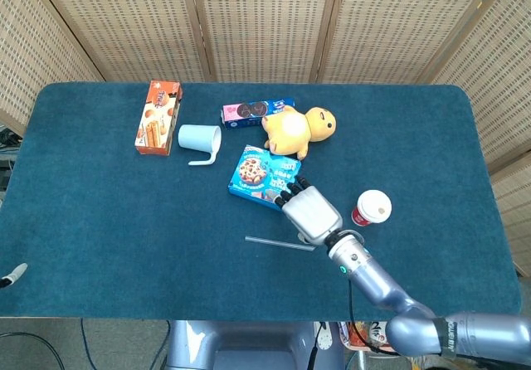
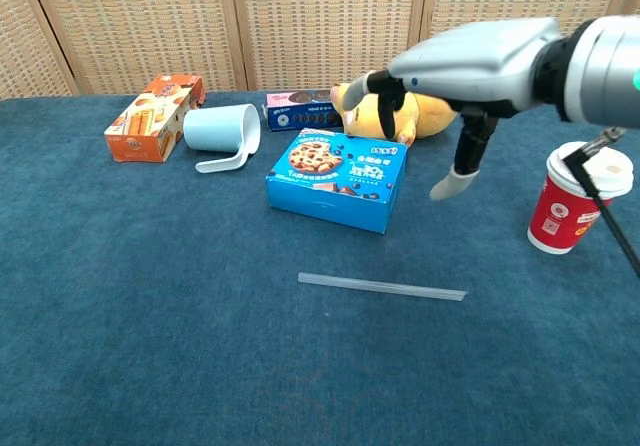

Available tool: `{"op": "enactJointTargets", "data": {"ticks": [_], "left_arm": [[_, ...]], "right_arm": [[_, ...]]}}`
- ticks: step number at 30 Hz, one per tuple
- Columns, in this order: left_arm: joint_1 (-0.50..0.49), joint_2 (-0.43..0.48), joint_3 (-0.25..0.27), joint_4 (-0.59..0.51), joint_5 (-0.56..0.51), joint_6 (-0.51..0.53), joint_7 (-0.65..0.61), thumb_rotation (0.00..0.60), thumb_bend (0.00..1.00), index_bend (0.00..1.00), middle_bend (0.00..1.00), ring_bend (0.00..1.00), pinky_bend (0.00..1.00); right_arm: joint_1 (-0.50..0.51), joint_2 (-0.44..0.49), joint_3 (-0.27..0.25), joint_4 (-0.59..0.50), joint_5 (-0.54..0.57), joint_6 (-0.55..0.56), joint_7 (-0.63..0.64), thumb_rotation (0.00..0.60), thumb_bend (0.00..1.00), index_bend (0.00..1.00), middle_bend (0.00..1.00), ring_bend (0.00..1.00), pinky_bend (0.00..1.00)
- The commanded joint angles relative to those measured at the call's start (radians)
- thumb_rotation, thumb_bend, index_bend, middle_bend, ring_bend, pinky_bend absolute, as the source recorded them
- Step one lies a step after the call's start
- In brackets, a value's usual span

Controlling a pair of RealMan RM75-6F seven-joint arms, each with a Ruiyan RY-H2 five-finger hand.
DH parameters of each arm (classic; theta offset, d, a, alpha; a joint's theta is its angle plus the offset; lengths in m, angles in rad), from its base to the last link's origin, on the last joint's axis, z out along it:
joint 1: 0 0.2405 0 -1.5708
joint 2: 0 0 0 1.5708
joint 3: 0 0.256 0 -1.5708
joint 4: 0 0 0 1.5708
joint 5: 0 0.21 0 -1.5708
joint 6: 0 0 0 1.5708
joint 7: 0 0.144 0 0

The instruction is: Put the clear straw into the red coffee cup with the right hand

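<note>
The clear straw [image 1: 279, 243] [image 2: 382, 286] lies flat on the blue tablecloth near the front middle. The red coffee cup [image 1: 370, 208] [image 2: 576, 198] with a white lid stands upright to its right. My right hand [image 1: 309, 211] [image 2: 468, 71] hovers open above the table, over the straw's right end, fingers spread and pointing toward the cookie box, holding nothing. Only a fingertip of my left hand [image 1: 10, 275] shows at the head view's lower left edge; its state cannot be made out.
A blue cookie box [image 1: 265, 177] lies just behind the straw. Further back are a yellow plush duck [image 1: 299, 130], a dark cookie packet [image 1: 256, 110], a tipped light-blue mug [image 1: 199, 140] and an orange snack box [image 1: 158, 117].
</note>
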Motion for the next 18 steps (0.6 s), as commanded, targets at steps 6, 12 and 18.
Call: {"op": "enactJointTargets", "data": {"ticks": [6, 12, 18], "left_arm": [[-0.006, -0.005, -0.003, 0.002, -0.01, -0.009, 0.013, 0.6, 0.11, 0.0, 0.0, 0.0, 0.0], [-0.007, -0.007, -0.002, 0.004, -0.013, -0.012, 0.015, 0.6, 0.11, 0.0, 0.0, 0.0, 0.0], [-0.008, -0.007, -0.006, 0.005, -0.02, -0.012, 0.017, 0.6, 0.11, 0.0, 0.0, 0.0, 0.0]], "right_arm": [[0.073, -0.114, -0.04, 0.067, 0.153, -0.016, 0.025, 0.6, 0.0, 0.28, 0.81, 0.69, 0.9], [0.131, -0.202, -0.047, 0.11, 0.283, 0.061, -0.024, 0.6, 0.04, 0.39, 0.83, 0.72, 0.94], [0.185, -0.307, -0.022, 0.177, 0.468, 0.178, -0.078, 0.6, 0.06, 0.44, 0.84, 0.73, 0.94]]}}
